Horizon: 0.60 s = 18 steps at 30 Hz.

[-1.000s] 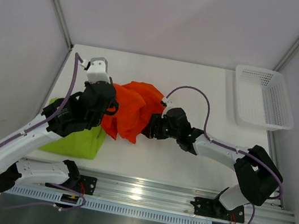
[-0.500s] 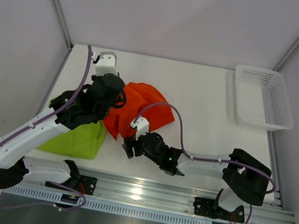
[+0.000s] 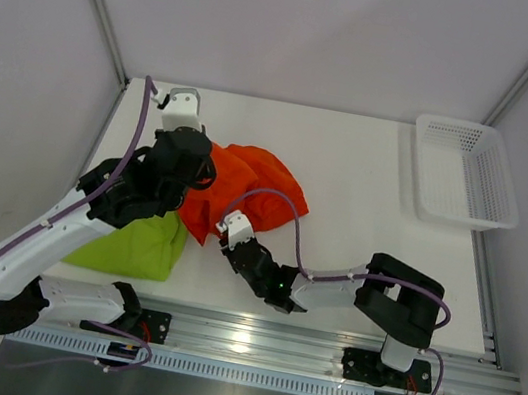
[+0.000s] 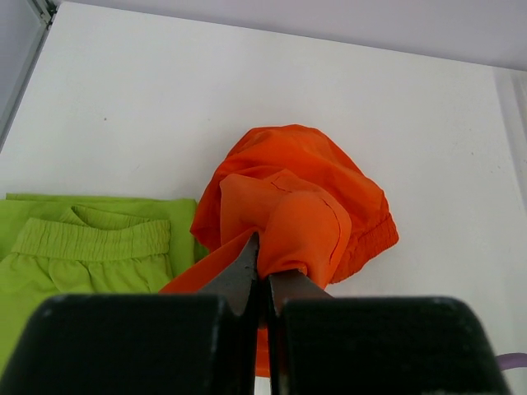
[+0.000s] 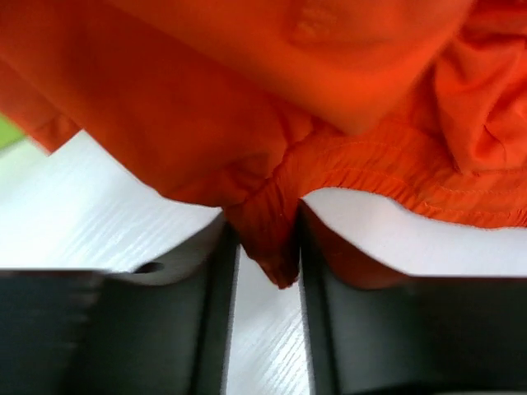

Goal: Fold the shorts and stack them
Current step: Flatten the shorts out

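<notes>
The orange shorts [image 3: 257, 181] lie bunched on the left half of the worktop [image 3: 369, 175], touching the folded green shorts [image 3: 135, 242]. The left hand [image 4: 262, 267] is closed tight on a raised fold of the orange cloth. The right hand [image 5: 263, 239] (at the near hem) stands narrow, closing on a hem corner. A white basket [image 3: 465, 176] sits far right, and plain white walls stand around.

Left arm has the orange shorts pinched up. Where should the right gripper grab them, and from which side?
Take the drooping hem corner on the near edge of the orange shorts. It hangs to a narrow point over the table, thin enough to pinch, so bring the right gripper in low from the near side, straddling it.
</notes>
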{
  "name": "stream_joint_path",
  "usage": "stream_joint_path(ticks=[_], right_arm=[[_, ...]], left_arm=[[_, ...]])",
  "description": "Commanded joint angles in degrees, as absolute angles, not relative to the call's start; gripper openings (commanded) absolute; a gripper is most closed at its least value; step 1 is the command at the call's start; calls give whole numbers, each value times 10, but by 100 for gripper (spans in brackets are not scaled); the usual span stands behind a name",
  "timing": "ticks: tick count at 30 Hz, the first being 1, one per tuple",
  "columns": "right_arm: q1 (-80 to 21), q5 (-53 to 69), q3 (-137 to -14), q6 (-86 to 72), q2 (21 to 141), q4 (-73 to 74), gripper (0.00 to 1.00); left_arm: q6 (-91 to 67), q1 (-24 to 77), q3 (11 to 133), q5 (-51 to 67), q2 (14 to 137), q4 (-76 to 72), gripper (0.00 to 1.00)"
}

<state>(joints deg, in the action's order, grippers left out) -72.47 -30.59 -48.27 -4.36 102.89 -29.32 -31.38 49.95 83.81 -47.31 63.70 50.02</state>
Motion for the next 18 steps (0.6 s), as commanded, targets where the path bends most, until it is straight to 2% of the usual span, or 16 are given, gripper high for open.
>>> stream_joint_path(ticks=[1,2,4,6,9,10,13,18], right_arm=[[-722,-362,-500,-33,1025,-338,32],[-720,-371,-498,-35,1019,-332,0],[-716,-365,-477,-34,992,-317,0],[-709,-353,-444,-29,915,-298,0],[-655,-296,-451,-48,772,-160,0],[-627,-259,-487,-56,739,-56,0],[-529,-133,-588,-56,650,115,0],[-449,-79,-735,-19,624,248,0]], left_arm=[[-298,494,864,-480,621,498,0],[-296,493,866,-480,620,498,0],[-292,490,862,-481,617,497,0],[-286,486,858,-479,612,495,0],[-288,473,830,-472,601,485,0],[-289,469,814,-464,599,477,0],[-292,450,776,-433,595,455,0],[-287,439,753,-412,597,443,0]])
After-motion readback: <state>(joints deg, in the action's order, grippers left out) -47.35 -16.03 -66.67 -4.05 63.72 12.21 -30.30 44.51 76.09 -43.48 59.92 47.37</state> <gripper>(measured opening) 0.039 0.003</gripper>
